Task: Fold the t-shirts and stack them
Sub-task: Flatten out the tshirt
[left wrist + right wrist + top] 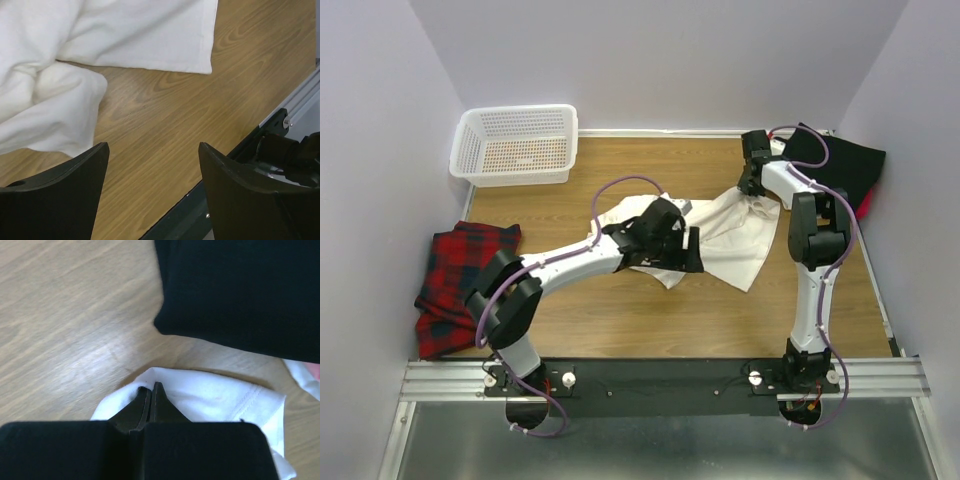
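Observation:
The cream-white t-shirt (pixel 730 235) lies crumpled in the middle of the table; it also shows in the left wrist view (pixel 125 30) and the right wrist view (pixel 215 395). My right gripper (pixel 751 190) is shut on a fold at the shirt's far right corner (pixel 151 386), close to the table. The black t-shirt (pixel 845 165) lies folded at the far right, just beyond that corner (pixel 240 290). A sliver of the red t-shirt (pixel 865 207) shows under it. My left gripper (pixel 695 250) is open and empty over the white shirt's near edge, above bare wood (pixel 152 150).
A white mesh basket (pixel 517 146) stands at the far left corner. A red and dark plaid cloth (pixel 455 285) lies at the left edge. The black rail (pixel 660 385) with the arm bases runs along the near edge. Walls close in on both sides.

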Robot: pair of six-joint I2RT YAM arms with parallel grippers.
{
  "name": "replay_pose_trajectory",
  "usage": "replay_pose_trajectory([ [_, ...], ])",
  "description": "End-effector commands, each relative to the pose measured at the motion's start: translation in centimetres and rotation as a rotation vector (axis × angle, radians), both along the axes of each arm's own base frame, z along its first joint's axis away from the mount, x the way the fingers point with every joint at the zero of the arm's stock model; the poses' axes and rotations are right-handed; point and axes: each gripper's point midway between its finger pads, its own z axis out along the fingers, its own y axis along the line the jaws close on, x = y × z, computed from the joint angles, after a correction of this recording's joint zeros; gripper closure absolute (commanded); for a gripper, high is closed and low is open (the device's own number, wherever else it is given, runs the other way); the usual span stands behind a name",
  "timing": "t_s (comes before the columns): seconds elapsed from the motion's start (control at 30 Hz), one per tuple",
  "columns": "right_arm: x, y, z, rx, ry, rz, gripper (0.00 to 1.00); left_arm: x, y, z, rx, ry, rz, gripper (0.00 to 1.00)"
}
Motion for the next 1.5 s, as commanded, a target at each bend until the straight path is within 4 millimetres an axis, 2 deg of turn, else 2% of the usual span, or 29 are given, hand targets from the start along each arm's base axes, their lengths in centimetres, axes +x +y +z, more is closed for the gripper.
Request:
replay_pose_trajectory([
  [0.0, 0.6, 1.6, -1.2, 0.074, 0.008, 0.026, 0.99, 0.4, -0.3, -1.6, 0.116, 0.030, 0.087, 0.19],
  [0.13, 0.6, 1.6, -0.9, 0.078, 0.002, 0.030, 0.99, 1.1, 1.9, -3.8, 0.223, 0.030, 0.195, 0.19],
  [0.23, 0.8, 1.7, -0.6, 0.078, -0.004, 0.037, 0.99, 1.2, 2.5, -4.9, 0.271, 0.046, 0.225, 0.19],
  [0.47, 0.5, 1.5, -0.7, 0.068, 0.001, 0.032, 0.99, 1.3, 2.6, -7.5, 0.343, 0.067, 0.190, 0.20],
  [0.6, 0.1, 1.4, -0.8, 0.063, 0.006, 0.027, 0.99, 1.2, 2.9, -8.7, 0.375, 0.075, 0.183, 0.26],
  [0.7, 0.0, 1.3, -0.5, 0.059, 0.002, 0.023, 0.99, 1.4, 3.3, -9.2, 0.390, 0.077, 0.193, 0.47],
  [0.73, 0.0, 1.2, -0.4, 0.058, 0.001, 0.025, 0.99, 1.7, 3.6, -9.3, 0.394, 0.076, 0.202, 0.64],
  [0.8, 0.0, 1.1, 0.0, 0.056, -0.008, 0.020, 0.99, 1.9, 4.1, -9.3, 0.404, 0.074, 0.216, 0.83],
  [0.83, 0.0, 1.1, 0.2, 0.054, -0.010, 0.021, 0.99, 2.6, 4.6, -8.7, 0.398, 0.060, 0.239, 1.00],
  [0.9, -0.1, 0.9, 0.6, 0.045, -0.016, 0.016, 0.99, 3.1, 5.5, -7.9, 0.403, 0.047, 0.265, 1.00],
  [1.0, -0.2, 0.5, 1.2, 0.033, -0.026, 0.009, 0.99, 4.8, 7.5, -4.7, 0.400, -0.004, 0.337, 1.00],
  [1.03, -0.2, 0.4, 1.3, 0.032, -0.028, 0.005, 0.99, 5.6, 8.5, -2.7, 0.394, -0.051, 0.371, 1.00],
  [1.1, -0.5, 0.3, 1.3, 0.028, -0.025, 0.001, 0.99, 6.9, 10.7, 0.0, 0.408, -0.084, 0.432, 1.00],
  [1.13, -0.6, 0.2, 1.5, 0.028, -0.028, 0.000, 0.99, 7.6, 12.1, 2.1, 0.407, -0.135, 0.470, 1.00],
  [1.17, -0.7, 0.1, 1.6, 0.022, -0.027, -0.003, 0.99, 8.2, 13.3, 3.5, 0.409, -0.159, 0.501, 1.00],
  [1.23, -1.1, 0.0, 1.5, 0.024, -0.023, -0.009, 0.99, 9.7, 16.8, 7.3, 0.405, -0.218, 0.599, 1.00],
  [1.33, -1.4, -0.2, 1.8, 0.015, -0.024, -0.011, 0.99, 11.3, 21.2, 11.5, 0.408, -0.299, 0.697, 1.00],
  [1.4, -1.5, -0.5, 2.5, -0.001, -0.034, -0.003, 0.99, 12.2, 23.2, 13.4, 0.416, -0.343, 0.729, 1.00],
  [1.47, -1.9, -0.7, 2.9, -0.012, -0.035, 0.003, 0.99, 13.2, 25.3, 14.3, 0.440, -0.364, 0.770, 1.00],
])
